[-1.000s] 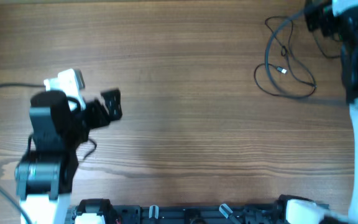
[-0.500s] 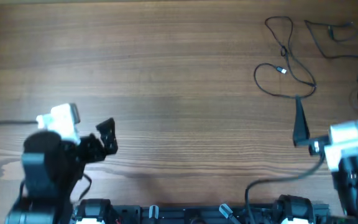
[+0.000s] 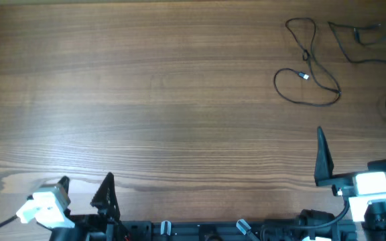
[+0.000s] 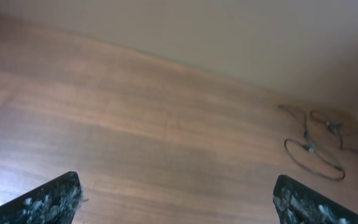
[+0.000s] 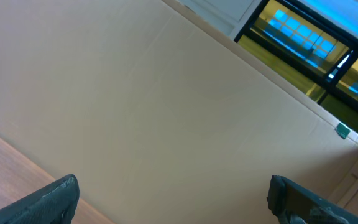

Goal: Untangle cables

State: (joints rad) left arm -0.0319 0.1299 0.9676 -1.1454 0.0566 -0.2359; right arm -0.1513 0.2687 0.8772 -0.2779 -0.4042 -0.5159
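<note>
**Both arms back at the near edge, cables left lying far right**

A second ago the right arm was up over the cables in the far right corner and the left arm sat over the left middle of the counter (image 3: 179,100). Half a second ago both were partway home. Now both have drawn right back to the near edge, and only their finger ends and pale wrist housings poke in over the wood.

The left gripper (image 3: 86,179) is spread wide with nothing between its jaws. From its wrist its dark fingers (image 4: 55,199) sit at opposite bottom corners, their surface scuffed and flecked with pale specks. The right gripper (image 3: 355,127) is spread just as wide and holds nothing. Its wrist camera points up at a plain beige wall (image 5: 135,93) and a window (image 5: 309,43) with blue panes.

The cables (image 3: 305,75) lie on the counter at the far right, well apart from both grippers. They are very thin black cords in loose, open loops: one long loop with a small pale plug inside it, another strand beside it by the far edge, and a third at the right border. They lie where they did half a second ago.

The counter is brown wood with long straight grain and a paler streaky patch near the left front.
</note>
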